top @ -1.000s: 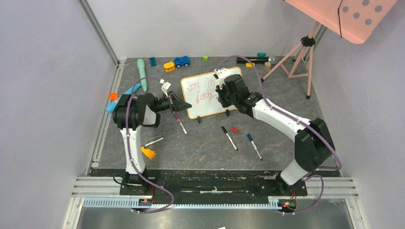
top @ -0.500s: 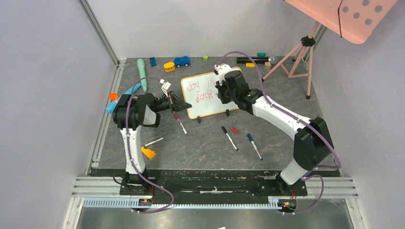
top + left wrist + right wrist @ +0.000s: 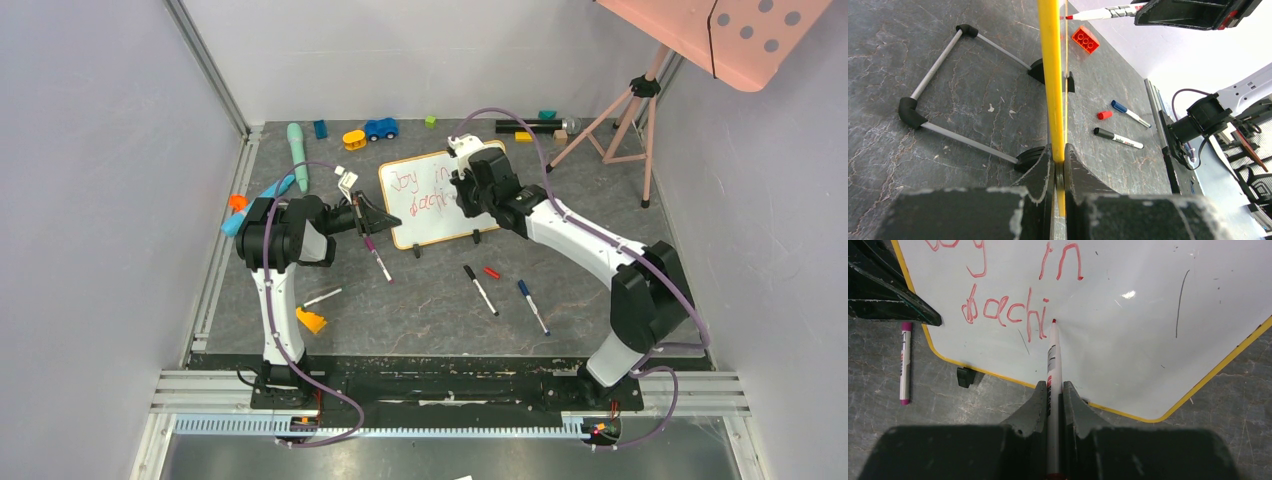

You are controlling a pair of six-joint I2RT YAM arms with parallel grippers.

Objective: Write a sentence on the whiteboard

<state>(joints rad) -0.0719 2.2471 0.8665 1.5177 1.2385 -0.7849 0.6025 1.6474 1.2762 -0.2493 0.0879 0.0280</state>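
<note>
The whiteboard [image 3: 432,226] stands propped on its black feet mid-table, its white face [image 3: 1128,330] filling the right wrist view. The sentence [image 3: 1008,310] is in red: "Joy in" on top, "achi" below. My right gripper [image 3: 1053,387] is shut on a red marker [image 3: 1052,355] whose tip rests on the board just right of the last letter. My left gripper [image 3: 1059,152] is shut on the whiteboard's yellow left edge [image 3: 1050,75]. From above, the left gripper [image 3: 385,218] is at the board's left side and the right gripper [image 3: 462,190] hangs over its middle.
On the table in front of the board lie a purple marker [image 3: 378,258], a black marker [image 3: 480,289], a red cap [image 3: 491,272] and a blue marker [image 3: 532,305]. Toys line the back edge, among them a blue car [image 3: 380,128]. A pink tripod [image 3: 625,115] stands back right.
The right wrist has crept slightly toward the back over the board with the marker. The left arm and the board have not moved.
</note>
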